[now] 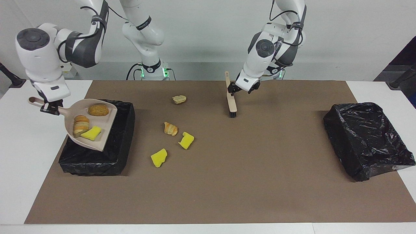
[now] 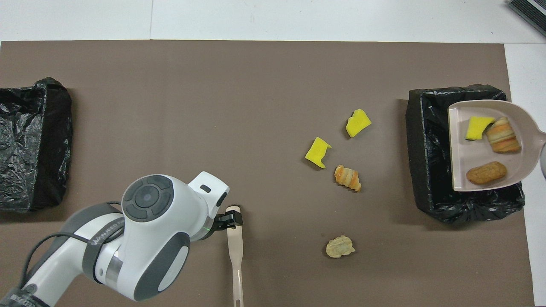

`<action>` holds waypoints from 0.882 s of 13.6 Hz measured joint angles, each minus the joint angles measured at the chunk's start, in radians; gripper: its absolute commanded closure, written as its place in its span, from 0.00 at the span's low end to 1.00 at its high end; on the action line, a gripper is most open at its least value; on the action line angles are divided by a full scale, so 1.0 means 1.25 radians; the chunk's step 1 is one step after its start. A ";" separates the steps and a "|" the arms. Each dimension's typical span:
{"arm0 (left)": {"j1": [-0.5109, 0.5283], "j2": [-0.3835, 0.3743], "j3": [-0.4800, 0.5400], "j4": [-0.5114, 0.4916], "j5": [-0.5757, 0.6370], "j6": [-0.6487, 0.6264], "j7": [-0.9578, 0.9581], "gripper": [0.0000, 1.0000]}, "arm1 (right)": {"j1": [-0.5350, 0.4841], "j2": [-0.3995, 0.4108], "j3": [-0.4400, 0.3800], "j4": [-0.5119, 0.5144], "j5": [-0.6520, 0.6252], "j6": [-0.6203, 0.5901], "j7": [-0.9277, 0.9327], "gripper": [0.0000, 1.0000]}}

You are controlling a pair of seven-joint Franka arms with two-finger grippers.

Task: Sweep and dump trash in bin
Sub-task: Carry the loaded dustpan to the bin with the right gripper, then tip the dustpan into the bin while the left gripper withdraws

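Observation:
My right gripper is shut on the handle of the beige dustpan and holds it over the black-lined bin at the right arm's end. In the pan lie three pieces of trash: a brown bun, a striped pastry and a yellow wedge. Several pieces lie on the mat: a pale pastry, a croissant piece and two yellow wedges. My left gripper is open beside the beige brush, whose bristles are down on the mat.
A second black-lined bin stands at the left arm's end of the brown mat. In the overhead view the dustpan covers part of the bin, and the brush lies nearer to the robots than the loose pieces.

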 measured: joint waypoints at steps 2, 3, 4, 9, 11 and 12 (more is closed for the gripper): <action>0.067 0.016 0.001 0.049 0.012 -0.002 0.093 0.00 | 0.026 -0.021 0.001 -0.039 -0.062 0.015 0.044 1.00; 0.106 0.020 0.003 0.070 0.012 -0.006 0.151 0.00 | 0.031 -0.032 0.001 -0.056 -0.083 0.022 0.055 1.00; 0.144 0.022 0.004 0.093 0.013 -0.016 0.204 0.00 | 0.036 -0.040 0.001 -0.066 -0.106 0.024 0.065 1.00; 0.297 0.023 0.006 0.161 0.013 -0.034 0.344 0.00 | 0.049 -0.057 0.001 -0.071 -0.176 0.023 0.101 1.00; 0.335 0.023 0.005 0.175 0.015 -0.044 0.412 0.00 | 0.050 -0.063 0.001 -0.051 -0.181 0.020 0.101 1.00; 0.356 0.023 0.005 0.185 0.015 -0.056 0.462 0.00 | 0.050 -0.065 0.001 -0.038 -0.181 0.017 0.101 1.00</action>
